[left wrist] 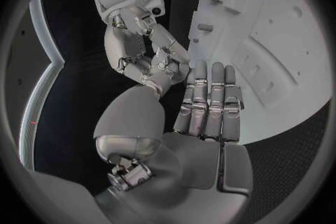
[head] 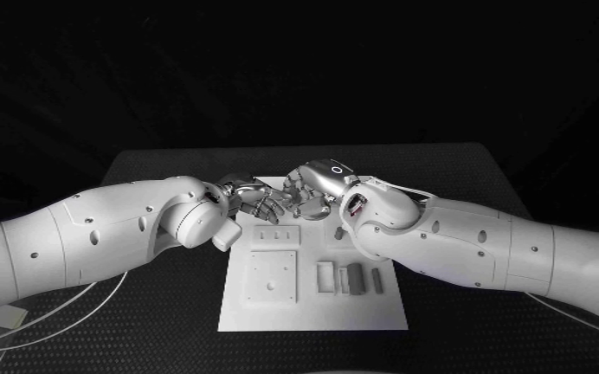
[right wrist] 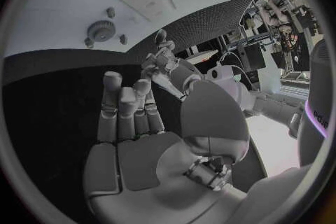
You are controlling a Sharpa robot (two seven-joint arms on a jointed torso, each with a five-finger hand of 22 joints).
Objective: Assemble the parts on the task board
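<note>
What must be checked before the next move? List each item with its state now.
1. Left hand free: ok, fingers straight, nothing held.
2. Right hand free: ok, palm bare.
3. Hands apart from each other: cannot tell, they meet closely over the board's far edge.
4. Task board flat on the table: ok.
5. Grey parts uncovered: ok, they lie on the board's near right side.

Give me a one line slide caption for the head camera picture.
Both hands, left and right, meet over the far end of the white task board.
</note>
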